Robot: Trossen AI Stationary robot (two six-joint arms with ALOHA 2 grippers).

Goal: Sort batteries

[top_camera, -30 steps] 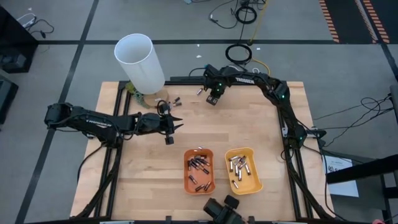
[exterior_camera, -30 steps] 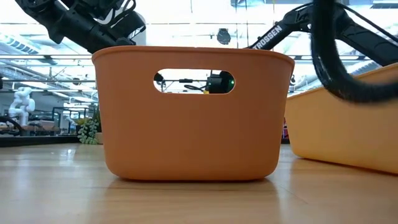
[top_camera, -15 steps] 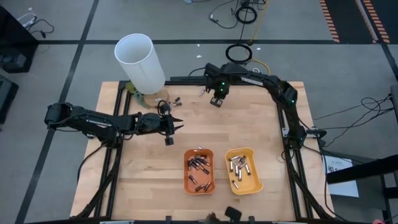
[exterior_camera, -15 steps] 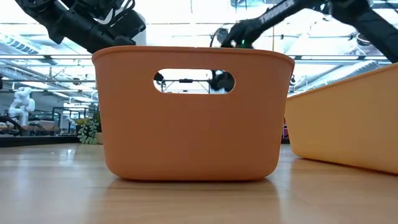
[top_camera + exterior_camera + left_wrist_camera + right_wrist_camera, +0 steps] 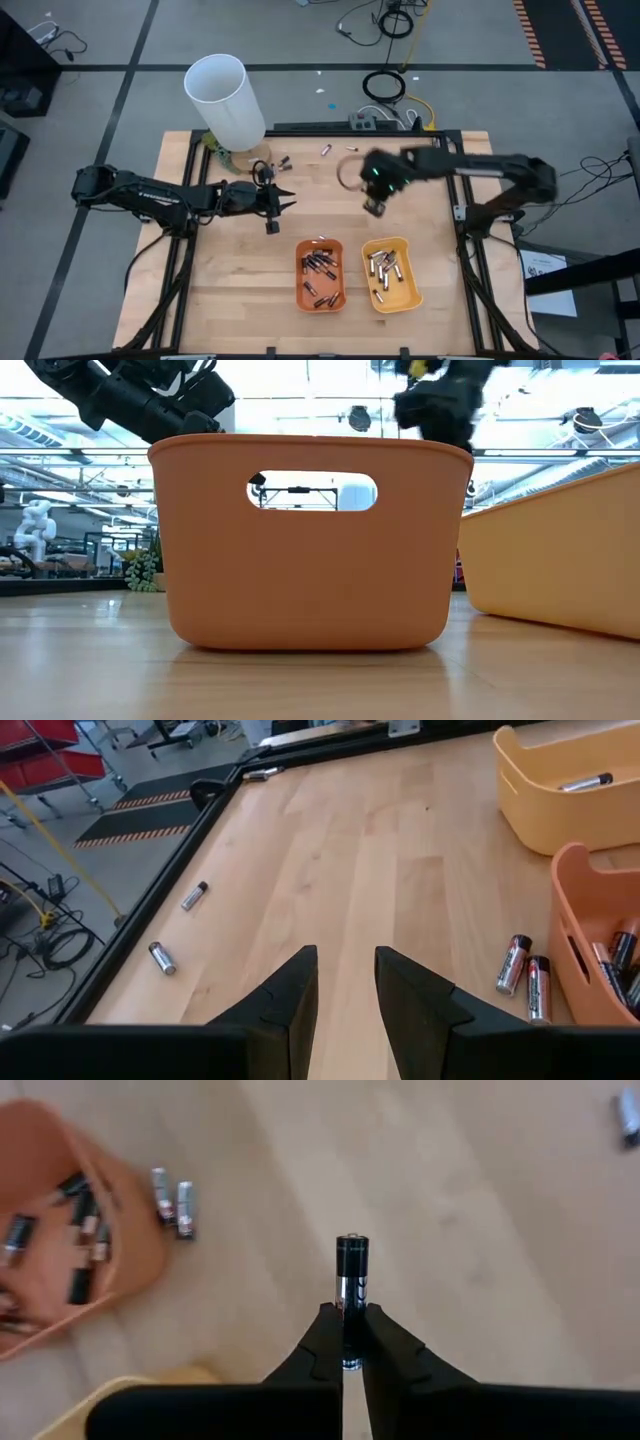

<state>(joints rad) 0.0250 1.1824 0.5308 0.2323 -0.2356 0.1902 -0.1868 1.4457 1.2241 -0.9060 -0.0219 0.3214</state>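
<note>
My right gripper is above the middle of the table, just beyond the yellow tray. It is shut on a dark battery. My left gripper is open and empty at mid-left, its fingers above bare wood. The orange tray holds several dark batteries, and the yellow tray holds several silvery ones. Two silvery batteries lie on the wood beside the orange tray. Two loose batteries lie near the table's far edge. My right gripper pinches the battery between its two fingers, by the end nearest the wrist. The battery lies along the fingers, and most of its length sticks out past the fingertips. The fingers point down toward the table. The battery is lifted clear of the wood.
A tall white tube stands at the far left corner with a small plant at its foot. A black frame rims the table. Bare wood lies between the two grippers and in front of the trays.
My right gripper has gone from the table's far edge toward the near edge. It now hangs above the table's middle near the yellow tray, and its arm has swung out to the right. My left gripper has kept still.
</note>
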